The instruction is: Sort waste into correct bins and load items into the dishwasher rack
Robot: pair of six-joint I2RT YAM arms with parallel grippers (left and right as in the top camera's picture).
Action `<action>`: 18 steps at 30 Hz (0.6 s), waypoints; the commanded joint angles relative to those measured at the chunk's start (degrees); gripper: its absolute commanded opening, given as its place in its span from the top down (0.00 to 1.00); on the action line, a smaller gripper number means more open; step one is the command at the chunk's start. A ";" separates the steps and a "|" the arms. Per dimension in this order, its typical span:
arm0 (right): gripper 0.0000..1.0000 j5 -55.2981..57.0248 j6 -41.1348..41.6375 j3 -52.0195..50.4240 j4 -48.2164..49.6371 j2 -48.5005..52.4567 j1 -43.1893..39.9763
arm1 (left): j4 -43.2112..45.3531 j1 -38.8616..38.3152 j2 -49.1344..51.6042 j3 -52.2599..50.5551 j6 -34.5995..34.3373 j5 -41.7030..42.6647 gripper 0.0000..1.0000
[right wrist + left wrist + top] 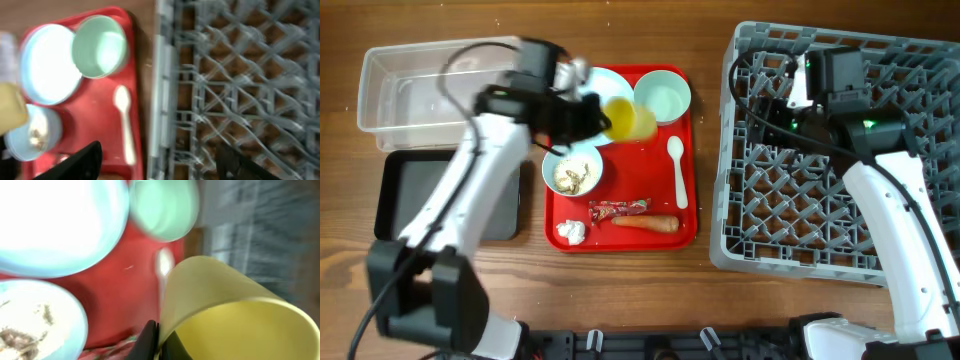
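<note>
**Overhead view: yellow cup pinched by the left claw over the red tray**

The yellow cup [630, 121] hangs tipped on its side above the far end of the red tray [640, 170], between the white plate [615, 82] and the pale green bowl [663, 95]. The left wrist view shows its open mouth turned toward the camera. The left claw [159, 342] is closed down on the cup's wall at the rim, with one dark finger [147, 339] outside and the other inside. The pictures are blurred, but the cup hangs well above the tray.

Near the cup, on the tray's left side, sits the small bowl [548, 165] with beige food scraps [572, 178] inside. The white spoon [678, 170] lies lengthwise on the tray's right side. Along the near edge are the tissue [571, 232], the candy wrapper [618, 208] and the carrot [648, 223], the wrapper just beside the carrot.

Left of the red tray, the clear tub [410, 90] stands on the table [620, 290], with the black tray [410, 185] just in front of it.

On the right, the dishwasher rack [800, 190] fills that side. The right claw [157, 150] hangs over the rack's left part with its fingers spread wide and nothing between them.
</note>
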 commanded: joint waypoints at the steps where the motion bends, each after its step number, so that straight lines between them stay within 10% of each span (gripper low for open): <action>1: 0.27 -18.08 -7.82 0.11 4.24 1.36 -0.13 | 0.74 6.95 -0.70 0.68 0.52 24.28 0.96; 6: 0.09 -54.73 -29.11 0.11 7.32 3.98 -0.11 | 5.01 10.25 -0.66 0.68 0.50 43.06 0.96; 18: 0.04 -61.09 -29.31 0.11 15.37 4.63 2.03 | 5.99 1.44 -0.66 0.68 0.48 46.16 0.96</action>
